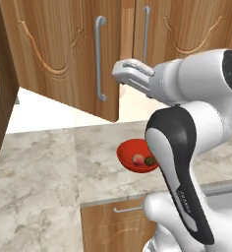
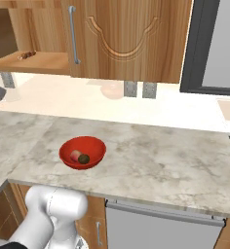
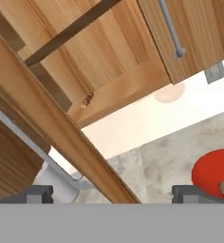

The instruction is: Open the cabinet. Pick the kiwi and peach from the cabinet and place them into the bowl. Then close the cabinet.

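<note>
Cabinet (image 1: 64,44): mounted above the counter; left door (image 1: 83,59) swung out toward the robot, right door (image 2: 131,39) shut flat against the front.
Left door handle (image 1: 100,58): long silver bar, just beside the gripper in the left base view; not grasped.
Cabinet shelf (image 2: 39,61): exposed in the right base view, with one small dark item (image 2: 27,55) lying on it, too small to name.
Bowl (image 2: 82,152): red, standing on the marble counter (image 2: 151,155) below the cabinet, about midway between the front and back edges.
Peach (image 2: 76,155): already in the bowl, pinkish, touching the darker fruit beside it.
Kiwi (image 2: 84,158): small brown-green round fruit in the bowl, taken to be the kiwi.
Gripper (image 1: 130,71): raised to door height, close by the edge of the open door; jaws spread wide in the hand view, nothing between them.
Hand view: open door edge (image 3: 61,128) crossing the frame at a slant between the two fingertips (image 3: 35,193), with the bowl low at the right.
Done, judged: cabinet opened, both fruits moved into the bowl.
Left, judged: only the closing of the left door.
Next move, judged: called for a push on the open door's outer face or edge to swing it shut, with care not to catch the handle.
</note>
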### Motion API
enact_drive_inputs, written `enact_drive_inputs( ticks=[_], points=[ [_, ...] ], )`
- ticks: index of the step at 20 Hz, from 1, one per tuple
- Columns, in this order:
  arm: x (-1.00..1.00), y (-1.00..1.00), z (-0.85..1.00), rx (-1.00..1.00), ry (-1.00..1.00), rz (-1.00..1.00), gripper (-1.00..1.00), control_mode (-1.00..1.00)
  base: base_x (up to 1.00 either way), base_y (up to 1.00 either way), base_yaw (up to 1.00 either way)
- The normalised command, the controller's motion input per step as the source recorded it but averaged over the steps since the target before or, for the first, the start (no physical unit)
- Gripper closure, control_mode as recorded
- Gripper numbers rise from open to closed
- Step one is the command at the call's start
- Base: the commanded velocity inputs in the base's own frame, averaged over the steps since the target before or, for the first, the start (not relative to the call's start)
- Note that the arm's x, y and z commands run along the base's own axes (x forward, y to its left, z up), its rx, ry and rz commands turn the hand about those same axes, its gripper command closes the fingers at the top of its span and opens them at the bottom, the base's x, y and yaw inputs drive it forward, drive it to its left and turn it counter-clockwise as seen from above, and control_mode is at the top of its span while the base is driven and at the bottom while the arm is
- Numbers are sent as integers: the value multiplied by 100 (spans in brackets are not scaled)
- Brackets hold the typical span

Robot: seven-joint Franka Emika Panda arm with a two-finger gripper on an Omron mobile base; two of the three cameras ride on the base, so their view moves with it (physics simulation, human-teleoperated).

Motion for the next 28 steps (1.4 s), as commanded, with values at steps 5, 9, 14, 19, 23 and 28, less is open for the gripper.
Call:
enact_drive_inputs(
  ticks=[5,9,14,19,23,28],
  points=[
    [0,55,0,0,0,-7,-100,-100,0,0,0],
    [1,46,0,0,0,-6,-100,-100,0,0,0],
    [30,25,-20,0,0,-4,-100,-100,0,0,0],
    [46,8,-35,0,0,-4,-100,-100,0,0,0],
    [28,17,-42,0,-5,-2,-100,-100,0,0,0],
    [4,31,-39,-1,-8,-1,-100,-100,0,0,0]
  ],
)
